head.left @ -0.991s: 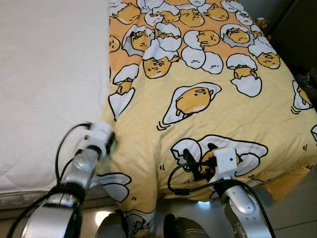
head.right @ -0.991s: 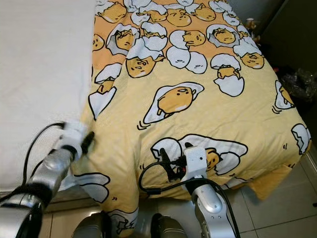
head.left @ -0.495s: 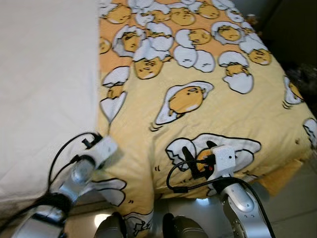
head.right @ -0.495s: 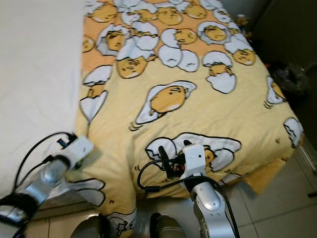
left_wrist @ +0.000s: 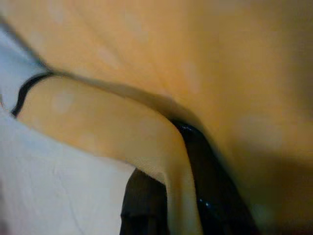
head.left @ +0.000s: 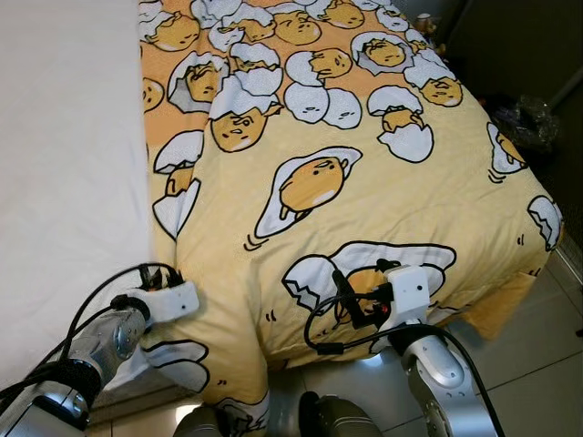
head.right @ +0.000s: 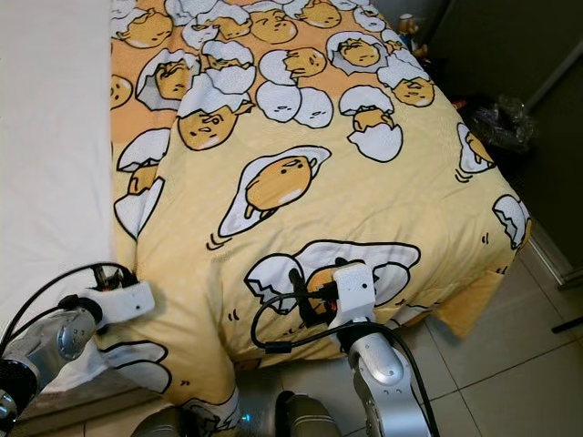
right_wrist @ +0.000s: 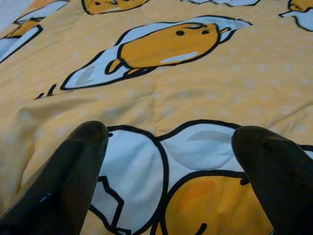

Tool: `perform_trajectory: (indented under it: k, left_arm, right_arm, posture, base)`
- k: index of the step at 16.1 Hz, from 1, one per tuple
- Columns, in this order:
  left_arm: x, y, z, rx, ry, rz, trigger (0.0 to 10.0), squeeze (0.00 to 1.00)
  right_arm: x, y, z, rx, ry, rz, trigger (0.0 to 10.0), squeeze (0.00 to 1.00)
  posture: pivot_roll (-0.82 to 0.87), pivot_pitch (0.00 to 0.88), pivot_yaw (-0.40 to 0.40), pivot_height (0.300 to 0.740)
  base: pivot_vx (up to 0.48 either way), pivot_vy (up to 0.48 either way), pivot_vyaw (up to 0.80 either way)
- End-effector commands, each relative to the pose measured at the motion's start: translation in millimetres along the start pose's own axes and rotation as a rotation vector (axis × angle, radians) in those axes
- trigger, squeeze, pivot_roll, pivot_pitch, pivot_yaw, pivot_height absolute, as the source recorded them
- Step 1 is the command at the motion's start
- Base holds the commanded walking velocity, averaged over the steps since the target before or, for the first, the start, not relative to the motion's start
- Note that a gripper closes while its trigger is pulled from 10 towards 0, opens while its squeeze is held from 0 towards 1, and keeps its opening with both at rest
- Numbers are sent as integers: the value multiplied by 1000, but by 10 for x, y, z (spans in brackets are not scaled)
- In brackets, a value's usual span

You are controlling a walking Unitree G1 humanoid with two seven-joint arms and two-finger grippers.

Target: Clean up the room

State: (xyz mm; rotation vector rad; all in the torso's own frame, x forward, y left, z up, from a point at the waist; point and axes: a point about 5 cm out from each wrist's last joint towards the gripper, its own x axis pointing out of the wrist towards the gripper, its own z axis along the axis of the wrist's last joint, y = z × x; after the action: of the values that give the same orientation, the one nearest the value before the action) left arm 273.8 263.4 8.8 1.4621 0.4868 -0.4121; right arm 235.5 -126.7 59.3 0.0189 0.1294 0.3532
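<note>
Nearest the robot, the left gripper (left_wrist: 166, 196) was closed on a fold of the yellow quilt (head.left: 364, 182), at the quilt's near left edge where it met the white sheet (head.left: 64, 182). Its fingers (left_wrist: 205, 166) were pinching the cloth between them. The right gripper (right_wrist: 168, 147) hovered above the near end of the quilt, well to the right of the left one, with its fingers (right_wrist: 73, 166) spread apart and holding nothing. From both grippers the quilt ran lengthwise away up the bed, so any pull to straighten it would likely be led by the left arm, which already held the edge
</note>
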Motion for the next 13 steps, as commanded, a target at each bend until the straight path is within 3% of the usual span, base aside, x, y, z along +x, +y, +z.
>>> perform_trajectory:
  k: [1, 2, 3, 4, 5, 8, 10, 12, 13]
  left_arm:
    - [-361, -833, -437, 189, 195, -396, 0, 0]
    - [-378, -849, -462, 228, 201, -411, 0, 0]
    - [-447, -932, -539, 302, 232, -479, 3882, 0]
    - [-450, -932, -543, 296, 234, -468, 3882, 0]
    - [-424, -893, -516, 234, 219, -406, 10000, 1000]
    - [-337, -744, -465, 182, 205, -308, 10000, 1000]
    - [-334, -627, -562, 154, 251, -253, 10000, 1000]
    - [-419, -643, -715, 162, 296, -299, 10000, 1000]
    - [-532, -728, -846, 140, 331, -379, 10000, 1000]
  right_arm:
    - [-26, -22, -53, -4, 29, -3, 10000, 0]
    - [-28, -22, -54, -4, 29, -2, 10000, 0]
    - [-32, -26, -59, -7, 32, -2, 10000, 0]
    - [-32, -27, -59, -7, 32, -2, 10000, 0]
    - [-30, -31, -60, -8, 32, -1, 10000, 0]
    - [-13, -28, -55, -9, 30, 6, 10000, 0]
    - [-8, -35, -53, -11, 29, 9, 10000, 0]
    - [-8, -39, -58, -12, 31, 11, 10000, 0]
    - [-5, -38, -74, -10, 35, 16, 10000, 0]
  posture:
    - [13, 204, -98, 740]
    - [13, 204, -98, 740]
    - [11, 200, -98, 740]
    - [12, 198, -97, 740]
    - [15, 191, -99, 740]
    - [20, 179, -98, 740]
    - [21, 173, -92, 740]
    - [28, 166, -90, 740]
    - [43, 156, -88, 740]
  base:
    - [0, 0, 0]
    - [0, 0, 0]
    - [0, 0, 0]
    - [0, 0, 0]
    - [0, 0, 0]
    - [0, 0, 0]
    - [0, 0, 0]
    - [0, 0, 0]
    - [0, 0, 0]
